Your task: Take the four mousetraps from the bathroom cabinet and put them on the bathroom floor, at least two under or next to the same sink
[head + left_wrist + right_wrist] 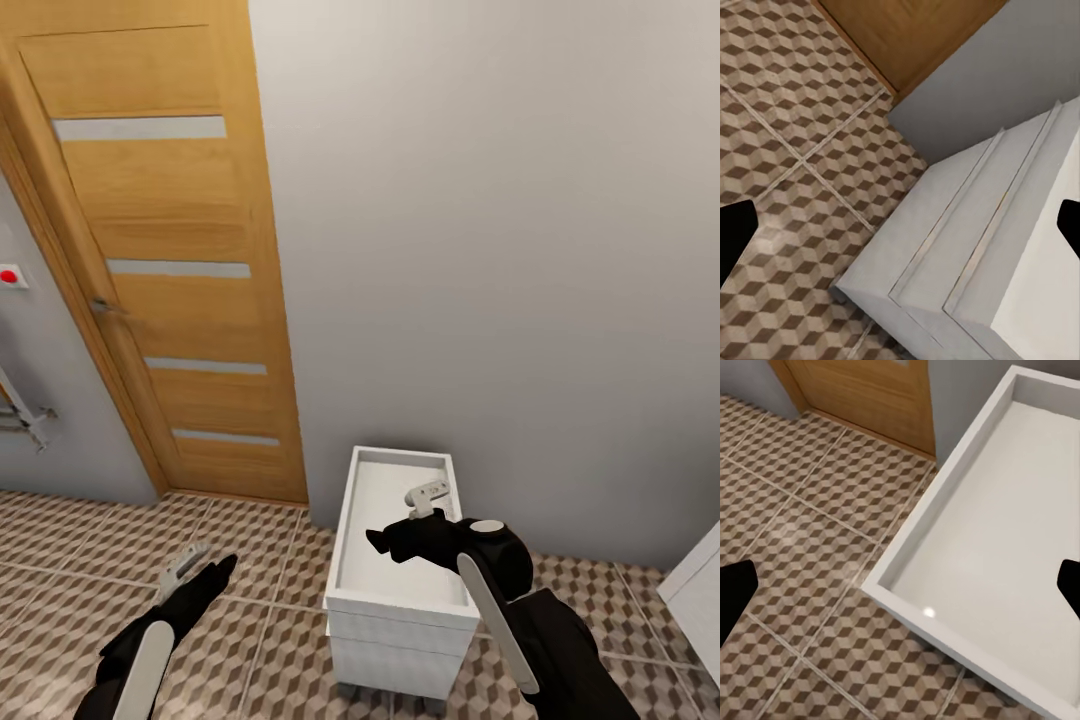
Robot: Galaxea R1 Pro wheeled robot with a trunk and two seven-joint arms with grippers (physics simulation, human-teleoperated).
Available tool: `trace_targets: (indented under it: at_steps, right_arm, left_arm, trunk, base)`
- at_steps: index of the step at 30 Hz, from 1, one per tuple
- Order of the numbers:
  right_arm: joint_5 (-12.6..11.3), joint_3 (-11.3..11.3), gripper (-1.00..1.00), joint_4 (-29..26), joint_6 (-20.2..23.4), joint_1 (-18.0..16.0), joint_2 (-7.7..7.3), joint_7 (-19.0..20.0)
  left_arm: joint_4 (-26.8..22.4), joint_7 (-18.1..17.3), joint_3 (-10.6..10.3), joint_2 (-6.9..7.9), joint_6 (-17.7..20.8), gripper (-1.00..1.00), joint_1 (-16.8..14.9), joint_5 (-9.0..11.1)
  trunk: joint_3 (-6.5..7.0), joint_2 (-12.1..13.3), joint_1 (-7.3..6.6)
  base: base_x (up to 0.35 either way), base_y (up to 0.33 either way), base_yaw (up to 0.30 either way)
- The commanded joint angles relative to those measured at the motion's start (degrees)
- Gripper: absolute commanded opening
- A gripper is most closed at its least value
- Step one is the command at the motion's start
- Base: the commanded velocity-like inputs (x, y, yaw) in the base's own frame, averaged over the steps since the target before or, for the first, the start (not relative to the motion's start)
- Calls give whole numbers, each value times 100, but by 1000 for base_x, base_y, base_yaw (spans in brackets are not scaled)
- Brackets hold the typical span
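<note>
right now you are holding your right gripper (378, 541) open and empty over the white drawer cabinet, nearer it than the equally open, empty left gripper (205, 572) hanging above the bathroom floor (90, 560), with no mousetraps showing here.

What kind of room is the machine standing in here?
Most likely a bathroom: a white drawer cabinet stands on a cube-patterned tiled floor, beside a wooden door.
</note>
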Motion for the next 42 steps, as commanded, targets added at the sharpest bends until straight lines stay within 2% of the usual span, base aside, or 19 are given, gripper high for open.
trace_targets:
  at_steps: [1, 42]
  right_arm:
    - [1, 0, 100, 0, 0, 0, 1, 0]
    - [5, -5, 100, 9, -15, 0, 11, 3]
  left_arm:
    - [14, -1, 13, 1, 1, 100, -9, -1]
    - [67, 57, 62, 3, -18, 100, -33, -14]
  trunk:
    - [22, 42, -23]
    - [832, 1686, -923]
  base:
    - [0, 0, 279]
    - [0, 0, 285]
